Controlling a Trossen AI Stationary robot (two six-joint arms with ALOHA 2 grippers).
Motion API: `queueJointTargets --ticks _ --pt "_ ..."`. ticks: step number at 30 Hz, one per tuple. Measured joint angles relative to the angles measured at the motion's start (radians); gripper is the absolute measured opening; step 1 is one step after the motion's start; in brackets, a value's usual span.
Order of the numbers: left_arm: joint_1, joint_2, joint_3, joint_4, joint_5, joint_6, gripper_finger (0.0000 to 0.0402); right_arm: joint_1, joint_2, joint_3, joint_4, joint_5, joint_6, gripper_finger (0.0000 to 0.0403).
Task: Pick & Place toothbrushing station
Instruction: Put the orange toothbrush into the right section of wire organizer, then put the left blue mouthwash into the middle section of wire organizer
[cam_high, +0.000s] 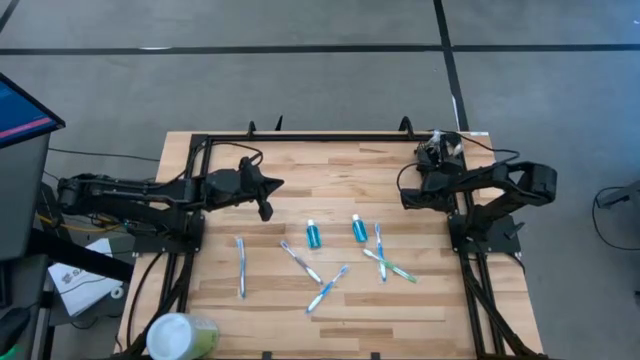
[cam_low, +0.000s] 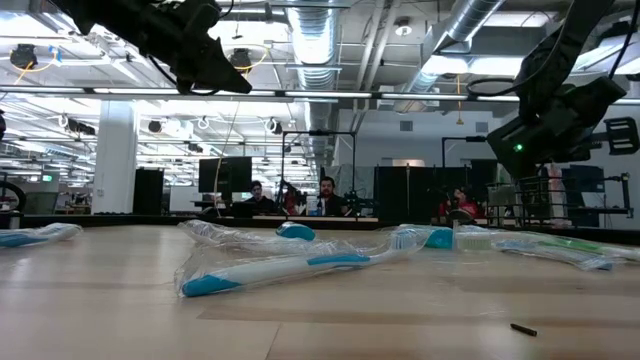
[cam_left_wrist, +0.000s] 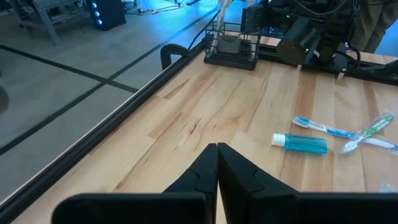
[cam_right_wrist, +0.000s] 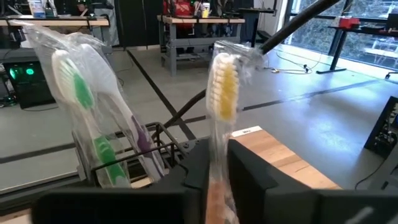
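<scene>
Station: the small black wire-frame toothbrushing station (cam_high: 441, 150) stands at the far right corner of the pale wooden table (cam_high: 330, 165); the left wrist view shows it as an open black rack (cam_left_wrist: 232, 45) at the table's edge.
Station contents: the right wrist view shows a plastic-wrapped toothbrush with green bristles and handle (cam_right_wrist: 87, 106) standing upright in the rack, leaning a little, with a purple-tinged one beside it.
Right gripper: the right gripper (cam_right_wrist: 214, 171) is at the station, above the far right corner; a plastic-wrapped toothbrush with a yellow bristle head (cam_right_wrist: 222, 102) rises upright between its 2 dark fingers.
Right jaws: set narrowly apart around the yellow brush's handle; I cannot tell whether they press on it or stand just clear.
Left gripper: the left gripper (cam_high: 266, 208) hangs above the table's left middle, raised clear of the wood.
Left jaws: pressed together with nothing between them, their tips meeting in the left wrist view (cam_left_wrist: 217, 163).
Loose items: 2 small white-capped bottles of teal liquid (cam_high: 313, 235) (cam_high: 359, 229) lie near the table's middle, well apart from the station.
Loose brushes: wrapped blue-and-white toothbrushes lie flat around the bottles, 1 alone to the left (cam_high: 241, 266), 2 crossing near the centre (cam_high: 326, 288), others with a green one on the right (cam_high: 400, 270).
Cup: a round pale-green translucent cup with a white lid (cam_high: 180, 336) sits at the near left corner.
Background: seated people show beyond the table in the low view (cam_low: 326, 198).
</scene>
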Motion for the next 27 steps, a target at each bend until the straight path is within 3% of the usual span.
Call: queueJointTargets --ticks 13,27 --pt "0.000 0.000 0.000 0.000 0.000 0.000 0.0002 0.047 -0.046 0.023 -0.047 -0.080 0.001 0.0179" --pt "0.000 0.000 0.000 0.000 0.000 0.000 0.0002 0.116 -0.228 0.031 -0.101 -0.138 -0.005 0.0203"
